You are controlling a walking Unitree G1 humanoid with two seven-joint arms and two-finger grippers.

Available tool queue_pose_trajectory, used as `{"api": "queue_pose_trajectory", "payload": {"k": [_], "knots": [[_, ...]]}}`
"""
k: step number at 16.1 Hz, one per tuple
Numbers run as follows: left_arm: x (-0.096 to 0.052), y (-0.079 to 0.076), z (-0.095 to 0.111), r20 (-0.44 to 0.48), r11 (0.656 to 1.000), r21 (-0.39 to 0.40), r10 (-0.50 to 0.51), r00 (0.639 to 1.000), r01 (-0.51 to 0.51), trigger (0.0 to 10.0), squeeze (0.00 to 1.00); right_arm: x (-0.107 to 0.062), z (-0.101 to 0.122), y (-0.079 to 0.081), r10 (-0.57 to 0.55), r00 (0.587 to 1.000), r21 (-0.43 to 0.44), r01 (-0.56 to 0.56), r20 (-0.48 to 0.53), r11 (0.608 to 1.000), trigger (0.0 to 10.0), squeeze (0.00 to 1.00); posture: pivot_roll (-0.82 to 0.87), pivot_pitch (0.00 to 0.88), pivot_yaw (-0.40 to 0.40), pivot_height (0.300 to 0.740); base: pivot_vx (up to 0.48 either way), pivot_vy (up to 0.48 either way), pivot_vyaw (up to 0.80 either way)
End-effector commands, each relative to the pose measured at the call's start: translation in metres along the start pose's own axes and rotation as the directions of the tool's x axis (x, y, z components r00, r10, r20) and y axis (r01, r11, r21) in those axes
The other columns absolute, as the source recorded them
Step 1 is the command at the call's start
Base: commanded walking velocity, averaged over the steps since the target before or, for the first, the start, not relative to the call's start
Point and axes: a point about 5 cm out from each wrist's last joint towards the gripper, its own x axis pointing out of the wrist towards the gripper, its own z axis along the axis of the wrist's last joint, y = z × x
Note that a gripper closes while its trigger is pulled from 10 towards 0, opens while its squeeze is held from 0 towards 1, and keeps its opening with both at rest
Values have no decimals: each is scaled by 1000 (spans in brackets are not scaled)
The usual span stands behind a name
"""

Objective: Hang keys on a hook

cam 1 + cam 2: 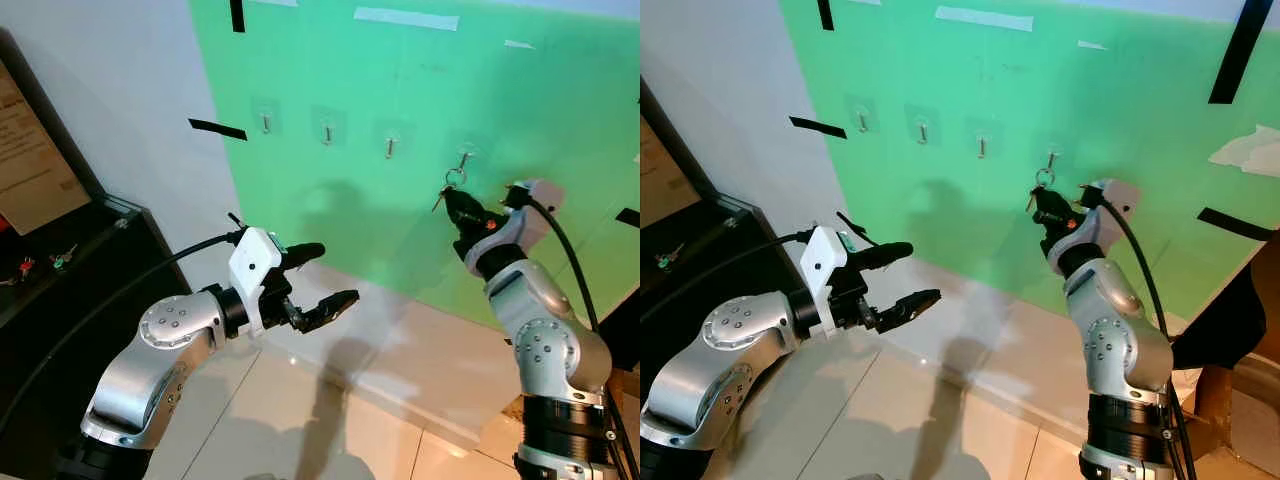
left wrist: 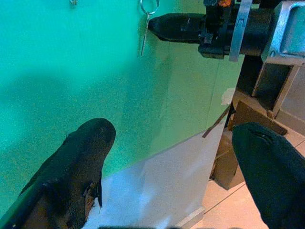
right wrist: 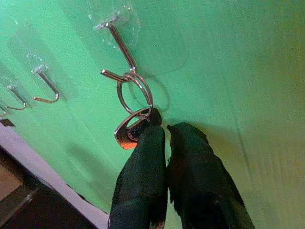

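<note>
A silver key ring (image 3: 136, 93) hangs over the rightmost of several clear stick-on hooks (image 3: 119, 43) on the green wall panel (image 1: 400, 90). A key (image 3: 126, 136) dangles from the ring. My right gripper (image 1: 447, 203) is raised to the wall just below that hook (image 1: 464, 157), its fingers (image 3: 143, 162) shut, pinching the key by its head. My left gripper (image 1: 338, 272) is held out in front of me, low and to the left of the hooks, open with nothing between its fingers (image 2: 81, 157).
Three bare hooks (image 1: 327, 131) line the panel to the left. A black cabinet (image 1: 110, 225) at my left carries more keys (image 1: 60, 260). Black tape strips (image 1: 217, 129) mark the wall. A white ledge (image 1: 420, 370) runs under the panel and a cardboard box (image 1: 1230, 400) stands at right.
</note>
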Motion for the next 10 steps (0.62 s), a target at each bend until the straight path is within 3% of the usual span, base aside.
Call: {"api": "queue_pose_trajectory", "payload": {"k": [1, 3, 6, 7, 8, 10], "knots": [[1, 0, 7, 13, 1000, 19, -6, 1000, 5, 10000, 0, -2, -1, -1, 14, 1000, 3, -14, 17, 1000, 10000, 1000, -49, 0, 73, 740, 0, 0, 0], [0, 0, 5, 17, 1000, 16, 12, 1000, -12, 10000, 0, -6, -3, -1, 33, 999, 22, -33, 15, 999, 10000, 1000, -34, 0, 60, 740, 0, 0, 0], [-6, 7, 0, 27, 984, 17, 178, 984, -179, 10000, 0, -22, -20, -12, -14, 998, -62, 11, -55, 998, 10000, 1000, -17, 0, 46, 740, 0, 0, 0], [-12, 13, -8, 3, 961, 22, 276, 961, -276, 10000, 0, -28, -32, -13, -19, 994, -119, 6, -107, 993, 10000, 1000, -43, 0, 61, 740, 0, 0, 0], [-22, 24, -23, -49, 912, 54, 409, 911, -406, 10000, 0, -33, -44, -12, -22, 989, -194, -7, -147, 981, 10000, 1000, -70, 0, 75, 740, 0, 0, 625], [-32, 34, -40, -111, 846, 107, 532, 839, -523, 10000, 0, -39, -50, -11, -36, 988, -240, -1, -150, 971, 10000, 1000, -83, 0, 83, 740, 0, 0, 800]]}}
